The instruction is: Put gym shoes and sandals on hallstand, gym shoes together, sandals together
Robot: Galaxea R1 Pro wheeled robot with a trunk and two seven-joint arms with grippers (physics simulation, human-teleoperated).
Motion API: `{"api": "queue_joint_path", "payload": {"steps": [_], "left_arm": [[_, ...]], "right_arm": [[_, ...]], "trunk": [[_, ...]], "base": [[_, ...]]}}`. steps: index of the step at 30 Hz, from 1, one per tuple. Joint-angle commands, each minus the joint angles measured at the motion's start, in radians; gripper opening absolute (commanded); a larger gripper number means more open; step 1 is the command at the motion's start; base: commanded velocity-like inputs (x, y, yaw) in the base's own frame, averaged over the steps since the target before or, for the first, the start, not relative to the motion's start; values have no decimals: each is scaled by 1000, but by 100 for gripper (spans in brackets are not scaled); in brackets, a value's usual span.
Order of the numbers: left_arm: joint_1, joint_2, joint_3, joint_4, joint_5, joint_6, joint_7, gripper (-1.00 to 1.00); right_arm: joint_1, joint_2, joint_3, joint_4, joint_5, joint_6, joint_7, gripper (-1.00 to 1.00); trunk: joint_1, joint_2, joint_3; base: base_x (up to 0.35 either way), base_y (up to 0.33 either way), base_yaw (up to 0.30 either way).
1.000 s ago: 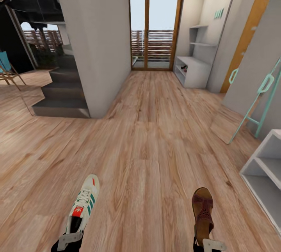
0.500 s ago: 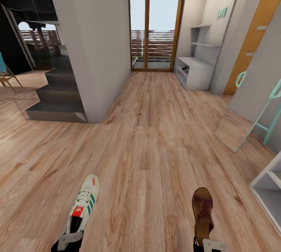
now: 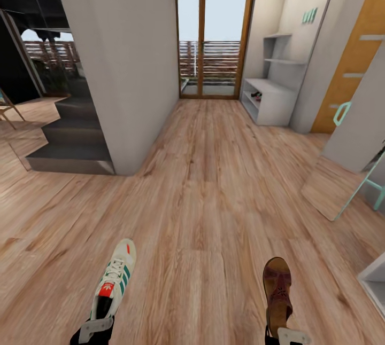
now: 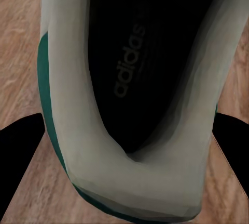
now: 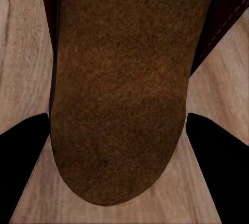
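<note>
One white gym shoe (image 3: pixel 115 275) with green stripes hangs low over the corridor floor (image 3: pixel 203 201), its heel held by my left gripper (image 3: pixel 98 328), which is shut on it. The left wrist view looks into the shoe's dark opening (image 4: pixel 129 73) between black fingers (image 4: pixel 18 156). One brown sandal (image 3: pixel 278 291) is held at its heel by my right gripper (image 3: pixel 286 335), also shut. Its tan-brown footbed (image 5: pixel 122 94) sits between dark fingers (image 5: pixel 21 161). The grey hallstand (image 3: pixel 275 102) stands far ahead on the right under teal letters (image 3: pixel 309 15). Small dark items (image 3: pixel 256 96) lie on its lower tier.
A grey wall block (image 3: pixel 123 62) and dark stairs (image 3: pixel 72 142) stand at the left. A glass door (image 3: pixel 214 40) closes the corridor's end. At the right are an orange door (image 3: pixel 355 56), a leaning panel with a teal frame (image 3: pixel 347 174), and a white shelf unit (image 3: pixel 377 281).
The whole view has shifted: the camera has moved forward, so the wall, stairs and right-side shelf unit slid outward. Both shoes stay in the same place in the grippers.
</note>
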Motion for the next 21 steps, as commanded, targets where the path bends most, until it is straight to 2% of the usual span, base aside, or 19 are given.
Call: {"api": "queue_joint_path", "payload": {"steps": [1, 11, 21], "left_arm": [[-1, -1, 9, 1, -9, -4, -5, -100], [-1, -1, 9, 1, -9, -5, -5, -100], [5, -1, 9, 1, -9, -18, -5, -100]], "right_arm": [[-1, 0, 2, 6, 9, 0, -9, -100], [-1, 0, 3, 30, 9, 0, -8, -100], [-1, 0, 3, 30, 7, 0, -8, -100]], "trunk": [[0, 0, -1], [0, 0, -1], [0, 0, -1]], "base": [[328, 0, 0], [328, 0, -1], [328, 0, -212]]}}
